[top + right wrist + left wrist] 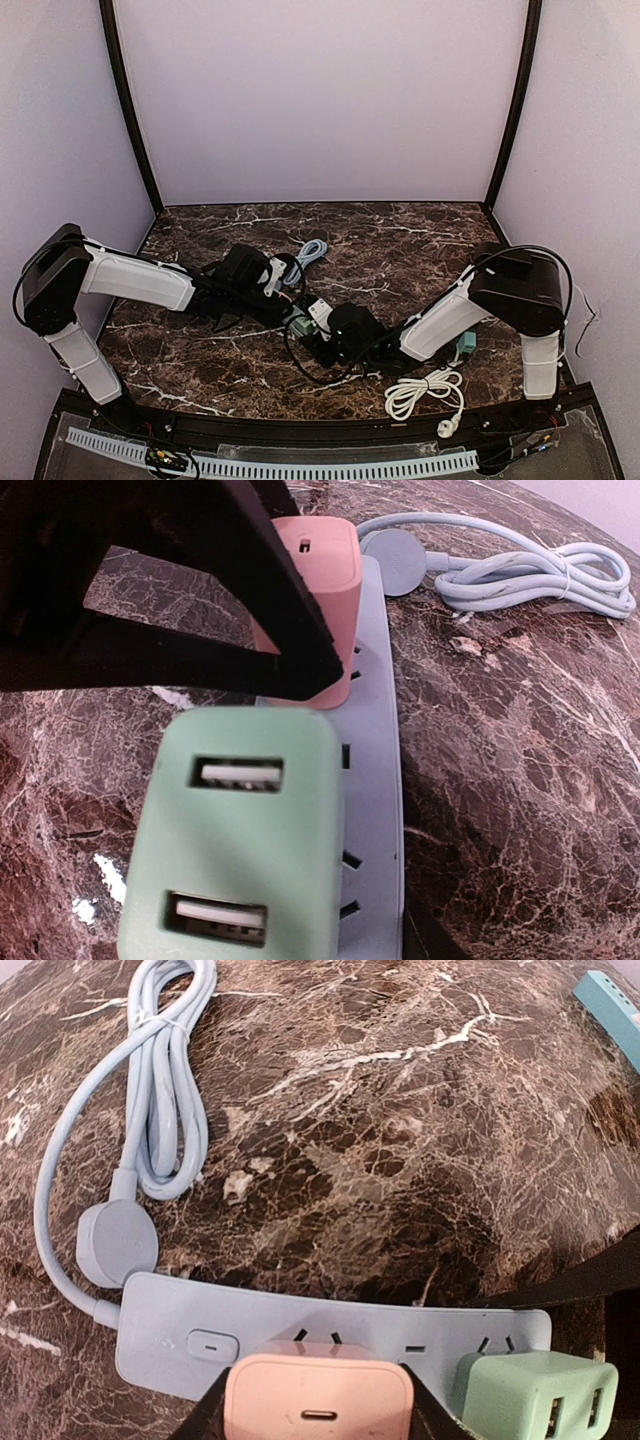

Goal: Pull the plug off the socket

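My left tool (320,1418) appears to pinch the pink plug (318,1388), which stands on the strip (160,1315) mid-tabletop (400,1160). Green plug (535,1392) at its 3 o'clock. Right tool (340,335): partly open, at the green plug.

This place is a robot laboratory test cell. A dark brown marble-patterned tabletop (420,235) stands inside a booth of plain pale lilac walls (320,100), with thin black corner posts (130,110) at the far left and the far right. Two white-and-black robot arms (140,280) are fixed at the near edge. Along this edge lies a white slotted cable duct (300,467) with loose thin wires (165,460).
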`<state>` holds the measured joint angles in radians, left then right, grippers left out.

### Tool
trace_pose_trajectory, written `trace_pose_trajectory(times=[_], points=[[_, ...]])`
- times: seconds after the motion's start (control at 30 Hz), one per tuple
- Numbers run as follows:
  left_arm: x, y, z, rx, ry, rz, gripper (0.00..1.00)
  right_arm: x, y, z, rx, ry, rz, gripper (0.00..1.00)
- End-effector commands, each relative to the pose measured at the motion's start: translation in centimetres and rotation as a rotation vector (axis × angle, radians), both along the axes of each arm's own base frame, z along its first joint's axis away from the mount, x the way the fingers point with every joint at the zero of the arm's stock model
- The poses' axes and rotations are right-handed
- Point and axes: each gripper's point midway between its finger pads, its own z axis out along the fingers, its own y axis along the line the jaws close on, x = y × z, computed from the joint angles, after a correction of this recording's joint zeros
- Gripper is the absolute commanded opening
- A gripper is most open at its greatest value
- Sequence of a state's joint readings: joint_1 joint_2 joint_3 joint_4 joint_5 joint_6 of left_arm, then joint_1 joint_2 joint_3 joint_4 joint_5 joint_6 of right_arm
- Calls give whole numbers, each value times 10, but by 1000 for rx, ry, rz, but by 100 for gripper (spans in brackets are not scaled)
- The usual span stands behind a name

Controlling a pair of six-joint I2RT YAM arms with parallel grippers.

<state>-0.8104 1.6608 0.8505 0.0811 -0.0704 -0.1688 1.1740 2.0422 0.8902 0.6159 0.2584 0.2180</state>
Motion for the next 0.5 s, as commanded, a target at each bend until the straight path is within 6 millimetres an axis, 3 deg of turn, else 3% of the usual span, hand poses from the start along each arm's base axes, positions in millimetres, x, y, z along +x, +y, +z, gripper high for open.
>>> trace_pose_trajectory(times=[0.0,0.27,0.47], points=[[8,8,-2,1,-7,22,41,-16,-13,-34,-107,67,41,0],[14,17,33,-9,-125,36,31,-13,-13,-27,-111,71,35,0],[9,4,48,-94,-108,-1,29,-9,-14,-18,-105,58,22,0]])
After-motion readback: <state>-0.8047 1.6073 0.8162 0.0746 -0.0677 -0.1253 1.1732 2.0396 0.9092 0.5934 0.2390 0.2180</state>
